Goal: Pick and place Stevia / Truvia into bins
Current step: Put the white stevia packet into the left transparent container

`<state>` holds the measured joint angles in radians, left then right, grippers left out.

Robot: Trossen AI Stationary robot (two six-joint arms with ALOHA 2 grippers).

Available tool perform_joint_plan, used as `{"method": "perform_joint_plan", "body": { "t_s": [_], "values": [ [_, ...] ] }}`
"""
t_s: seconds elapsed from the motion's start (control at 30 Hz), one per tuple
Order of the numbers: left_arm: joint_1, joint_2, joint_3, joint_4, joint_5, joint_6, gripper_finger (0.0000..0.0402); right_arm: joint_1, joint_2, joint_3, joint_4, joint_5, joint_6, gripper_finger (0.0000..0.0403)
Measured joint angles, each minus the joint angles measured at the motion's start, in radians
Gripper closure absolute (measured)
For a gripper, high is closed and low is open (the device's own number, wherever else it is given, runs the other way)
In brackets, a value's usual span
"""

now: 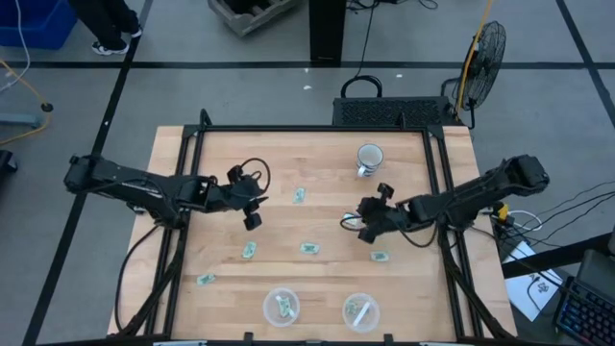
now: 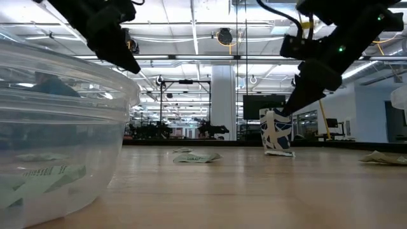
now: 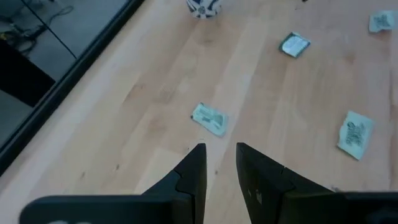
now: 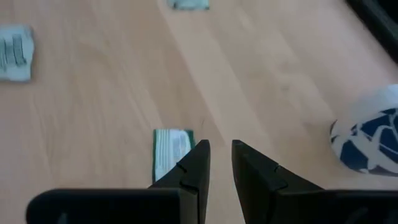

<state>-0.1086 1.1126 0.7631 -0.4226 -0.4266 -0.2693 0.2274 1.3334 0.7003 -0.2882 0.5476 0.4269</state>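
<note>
Several pale green and white sachets lie flat on the wooden table, among them one, one, one and one. Two clear round bins stand at the near edge, each with sachets inside. My left gripper hovers left of centre, narrowly open; the left wrist view shows a sachet just ahead of the left gripper. My right gripper hovers right of centre, also narrowly open. In the right wrist view a sachet lies beside the right gripper.
A white mug with a blue pattern stands toward the far edge, right of centre. One bin fills the low view's left foreground. A black frame borders the table. Bare wood lies between the scattered sachets.
</note>
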Motion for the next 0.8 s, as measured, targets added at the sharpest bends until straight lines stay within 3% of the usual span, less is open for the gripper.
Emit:
{"method": "perform_joint_plan", "body": {
  "t_s": [0.2, 0.33, 0.5, 0.8],
  "values": [
    [0.063, 0.000, -0.058, 0.151, 0.082, 0.082, 0.0309, -0.039, 0.000, -0.006, 0.037, -0.011, -0.066, 0.0343],
    [0.102, 0.020, -0.085, 0.239, 0.181, 0.092, 0.0309, -0.064, 0.000, -0.006, 0.108, -0.121, -0.137, 0.0340],
    [0.132, 0.086, -0.108, 0.333, 0.191, 0.205, 0.0309, -0.070, 0.001, -0.006, 0.189, -0.159, -0.216, 0.0311],
    [0.169, 0.252, -0.111, 0.504, 0.191, 0.208, 0.0309, -0.069, 0.059, -0.046, 0.214, -0.160, -0.216, 0.0250]
  ]
}}
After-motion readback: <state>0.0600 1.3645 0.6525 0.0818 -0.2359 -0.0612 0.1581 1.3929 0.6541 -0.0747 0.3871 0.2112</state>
